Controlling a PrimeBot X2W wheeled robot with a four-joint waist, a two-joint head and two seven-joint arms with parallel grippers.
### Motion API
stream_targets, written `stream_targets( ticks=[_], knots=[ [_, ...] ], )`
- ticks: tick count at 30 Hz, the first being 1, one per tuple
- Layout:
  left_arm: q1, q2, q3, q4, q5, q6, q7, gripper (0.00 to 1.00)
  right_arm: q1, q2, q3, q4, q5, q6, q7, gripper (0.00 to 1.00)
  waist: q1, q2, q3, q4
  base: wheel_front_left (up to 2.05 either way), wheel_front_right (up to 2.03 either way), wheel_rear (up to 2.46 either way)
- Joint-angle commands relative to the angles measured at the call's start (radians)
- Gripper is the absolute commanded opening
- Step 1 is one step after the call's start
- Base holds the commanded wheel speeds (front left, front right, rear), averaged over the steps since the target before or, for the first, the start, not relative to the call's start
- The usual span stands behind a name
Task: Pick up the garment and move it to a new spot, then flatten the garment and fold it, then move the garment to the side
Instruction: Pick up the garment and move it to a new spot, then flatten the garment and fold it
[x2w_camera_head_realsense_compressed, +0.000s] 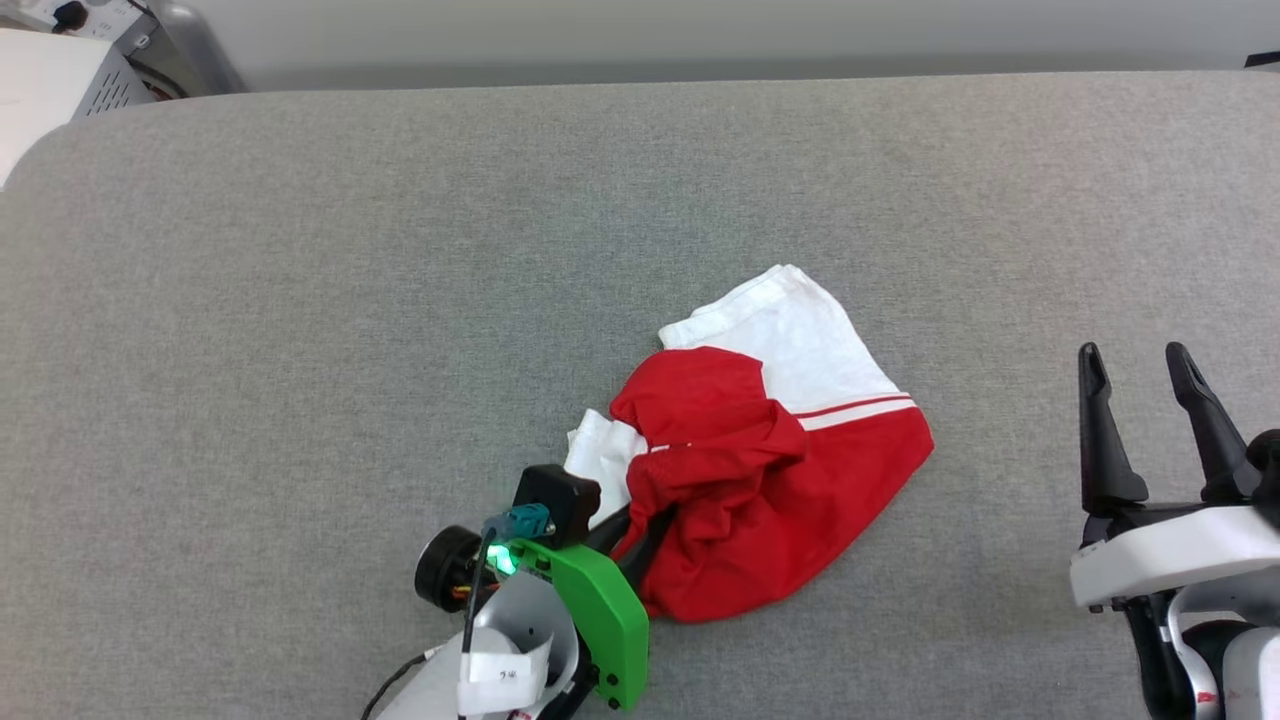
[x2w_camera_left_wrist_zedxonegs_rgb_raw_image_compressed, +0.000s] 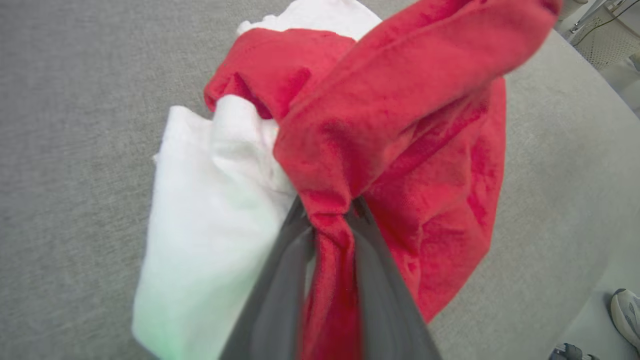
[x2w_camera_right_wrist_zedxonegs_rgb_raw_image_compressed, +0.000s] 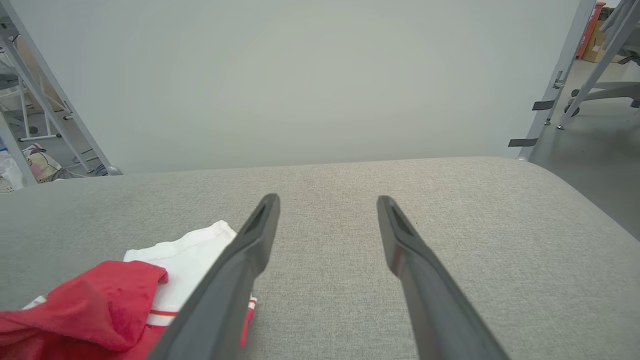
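Note:
The garment (x2w_camera_head_realsense_compressed: 770, 440), a red jersey with white sleeves and a red-white stripe, lies crumpled in a heap near the front middle of the grey surface. My left gripper (x2w_camera_head_realsense_compressed: 640, 525) reaches into its near-left edge, the fingertips buried in the cloth. In the left wrist view the two dark fingers (x2w_camera_left_wrist_zedxonegs_rgb_raw_image_compressed: 280, 290) pinch a bunched red fold of the garment (x2w_camera_left_wrist_zedxonegs_rgb_raw_image_compressed: 400, 125), with a white sleeve hanging to the left. My right gripper (x2w_camera_head_realsense_compressed: 1140, 375) stands open at the far right, apart from the garment, with nothing between its fingers (x2w_camera_right_wrist_zedxonegs_rgb_raw_image_compressed: 250, 250). The garment (x2w_camera_right_wrist_zedxonegs_rgb_raw_image_compressed: 100, 300) shows at that view's lower left.
The grey padded table (x2w_camera_head_realsense_compressed: 400, 250) stretches wide on all sides of the heap. A white cabinet (x2w_camera_head_realsense_compressed: 60, 80) stands beyond the back left corner. A person's shoe (x2w_camera_left_wrist_zedxonegs_rgb_raw_image_compressed: 625, 315) shows on the floor past the table's edge. Metal frame legs (x2w_camera_right_wrist_zedxonegs_rgb_raw_image_compressed: 570, 75) stand to the right.

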Motion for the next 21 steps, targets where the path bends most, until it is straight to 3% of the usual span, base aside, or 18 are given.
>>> stream_targets(
  ticks=[1,2,3,11,21],
  knots=[
    [0.024,-0.006,0.000,0.010,-0.007,0.011,-0.014,0.00,-0.018,0.001,0.010,0.006,0.004,-0.001,-0.002,1.00,0.0001,-0.0001,-0.006,0.003,0.00,0.00,0.00],
    [0.031,-0.010,0.002,0.013,-0.009,0.015,-0.025,0.31,-0.020,0.001,0.016,0.011,0.004,-0.001,-0.001,1.00,0.0001,-0.0001,-0.013,0.002,0.00,0.00,0.00],
    [0.038,-0.012,0.001,0.014,-0.004,0.022,-0.041,1.00,-0.023,0.001,0.020,0.019,0.004,-0.001,-0.001,1.00,0.0001,-0.0001,-0.023,0.001,0.00,0.00,0.00],
    [0.060,0.003,0.050,-0.069,0.057,0.105,-0.218,1.00,-0.001,0.001,0.028,0.049,-0.002,-0.001,0.009,1.00,0.0001,-0.0001,-0.108,0.013,0.00,0.00,0.00],
    [0.101,0.050,0.147,-0.173,0.077,0.196,-0.324,1.00,0.031,0.001,0.022,0.072,0.007,-0.001,0.046,1.00,0.0001,-0.0001,-0.159,0.024,0.00,0.00,0.00]
  ],
)
